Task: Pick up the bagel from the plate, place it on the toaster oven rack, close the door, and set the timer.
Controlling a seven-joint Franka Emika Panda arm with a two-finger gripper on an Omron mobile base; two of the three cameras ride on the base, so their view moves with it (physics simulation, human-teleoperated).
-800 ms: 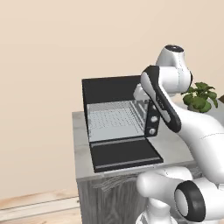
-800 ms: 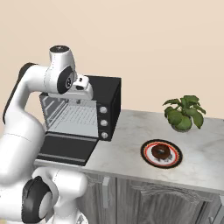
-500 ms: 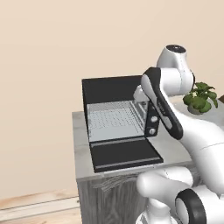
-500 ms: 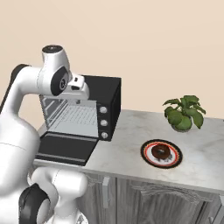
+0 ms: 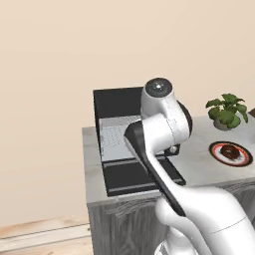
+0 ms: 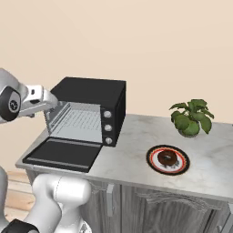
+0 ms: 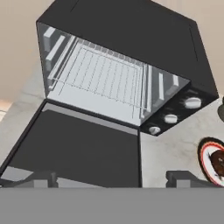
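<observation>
The bagel [image 6: 167,158], a small dark brown ring, lies on the red-rimmed plate [image 6: 181,168] at the counter's right; both show again in the left base view as bagel [image 5: 229,151] and plate [image 5: 243,160]. The black toaster oven [image 6: 93,91] stands open, its door [image 6: 63,154] flat on the counter and the silver rack [image 6: 82,120] inside. My gripper [image 7: 113,179] is open and holds nothing. It hovers above the door [image 7: 83,153], looking into the cavity at the rack [image 7: 105,74]. In the right base view the hand [image 6: 43,100] sits left of the oven, far from the plate.
A potted green plant [image 6: 191,117] stands at the back right of the marble counter [image 6: 132,141], behind the plate. Three knobs [image 6: 108,127] run down the oven's right front panel. My own arm [image 5: 159,129] hides the oven's right side in the left base view.
The arm has swung left and lower. In the right base view the hand moved from over the oven's front to its left side; in the left base view the plate is now uncovered.
</observation>
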